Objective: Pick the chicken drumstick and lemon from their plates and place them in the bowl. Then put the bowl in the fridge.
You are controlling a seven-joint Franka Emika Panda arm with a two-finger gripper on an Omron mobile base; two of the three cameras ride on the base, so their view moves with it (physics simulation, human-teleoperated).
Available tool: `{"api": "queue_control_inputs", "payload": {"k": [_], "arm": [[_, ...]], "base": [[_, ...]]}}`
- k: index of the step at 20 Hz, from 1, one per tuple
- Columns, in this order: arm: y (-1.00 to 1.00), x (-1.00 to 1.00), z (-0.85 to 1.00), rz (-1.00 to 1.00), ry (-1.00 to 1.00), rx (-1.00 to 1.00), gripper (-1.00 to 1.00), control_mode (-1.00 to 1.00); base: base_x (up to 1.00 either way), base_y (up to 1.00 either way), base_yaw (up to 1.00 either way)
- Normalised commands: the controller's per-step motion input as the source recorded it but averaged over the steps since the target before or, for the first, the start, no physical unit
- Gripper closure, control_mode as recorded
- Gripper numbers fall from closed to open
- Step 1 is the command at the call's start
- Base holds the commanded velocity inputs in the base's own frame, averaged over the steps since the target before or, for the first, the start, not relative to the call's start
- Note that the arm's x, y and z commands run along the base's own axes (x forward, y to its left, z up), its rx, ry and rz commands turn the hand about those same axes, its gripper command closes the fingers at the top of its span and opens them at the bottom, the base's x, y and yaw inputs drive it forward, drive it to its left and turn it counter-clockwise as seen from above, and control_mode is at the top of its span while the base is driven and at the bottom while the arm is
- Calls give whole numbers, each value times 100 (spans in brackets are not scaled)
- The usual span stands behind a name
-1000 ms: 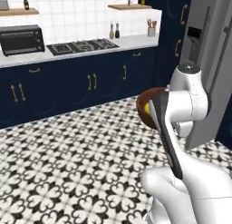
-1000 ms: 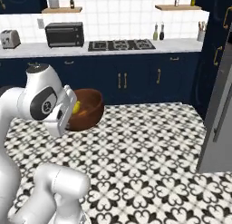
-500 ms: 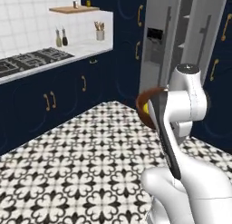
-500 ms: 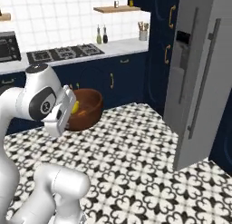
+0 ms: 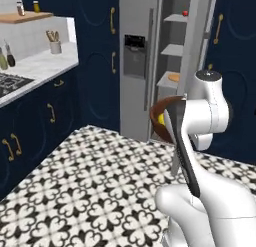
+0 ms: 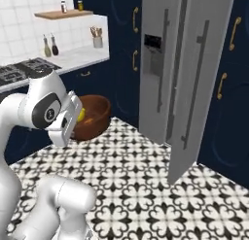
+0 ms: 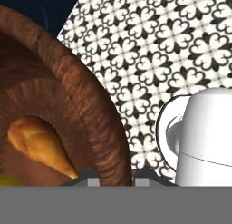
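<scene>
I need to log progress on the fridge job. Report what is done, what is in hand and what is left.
Done: the chicken drumstick and the lemon already lie in the bowl. In hand: the hand is shut on the bowl's rim, carrying it above the patterned floor in front of the fridge, whose door stands open. Left: set the bowl on a fridge shelf.

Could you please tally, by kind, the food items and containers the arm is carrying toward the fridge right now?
Chicken drumstick: 1
Lemon: 1
Bowl, held at its rim by the shut gripper: 1
Total: 3
</scene>
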Motion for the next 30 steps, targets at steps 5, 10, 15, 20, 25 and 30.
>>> {"api": "queue_control_inputs", "payload": {"k": [5, 10, 15, 20, 25, 30], "arm": [[0, 0, 0, 0, 0, 0, 100, 100], [0, 0, 0, 0, 0, 0, 100, 100], [0, 0, 0, 0, 0, 0, 100, 100], [0, 0, 0, 0, 0, 0, 100, 100], [0, 0, 0, 0, 0, 0, 100, 100], [0, 0, 0, 0, 0, 0, 100, 100]], "base": [[100, 100, -57], [100, 100, -56], [100, 100, -55], [100, 100, -55], [100, 43, -34], [100, -11, -2]]}}
